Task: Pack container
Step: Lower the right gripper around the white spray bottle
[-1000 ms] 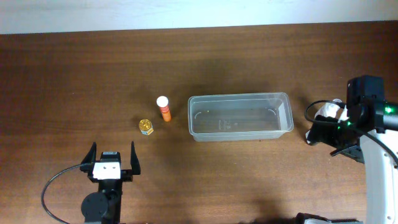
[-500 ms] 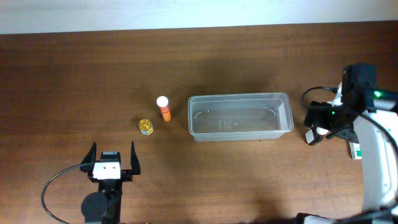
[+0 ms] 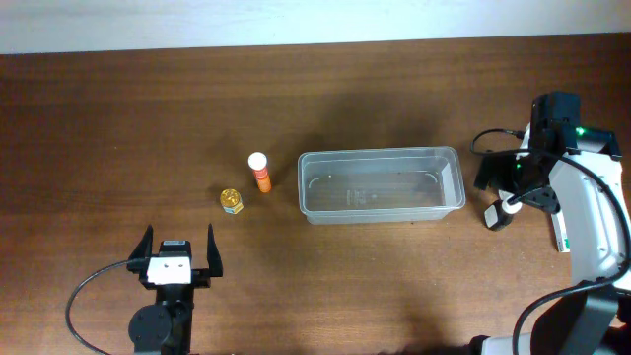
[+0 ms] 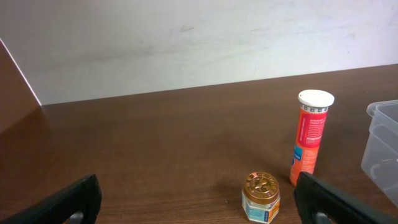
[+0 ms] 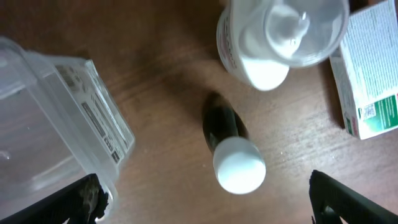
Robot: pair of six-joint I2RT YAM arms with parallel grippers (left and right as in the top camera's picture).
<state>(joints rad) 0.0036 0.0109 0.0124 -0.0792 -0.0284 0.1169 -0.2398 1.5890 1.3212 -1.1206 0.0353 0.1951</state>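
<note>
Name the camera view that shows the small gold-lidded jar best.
Left wrist: the jar is close, side-on, lid and label visible. Overhead shows it only as a small gold top. Right wrist does not show it.

There's the container (image 3: 380, 154): a long, shallow tub of clear plastic with rounded corners and a rim all the way round. It sits flat and upright, mouth open upward, just to the 3 o'clock side of the overhead view's middle, its long sides running 9 to 3 o'clock. A printed label (image 5: 102, 127) shows on its 3 o'clock end wall.
</note>
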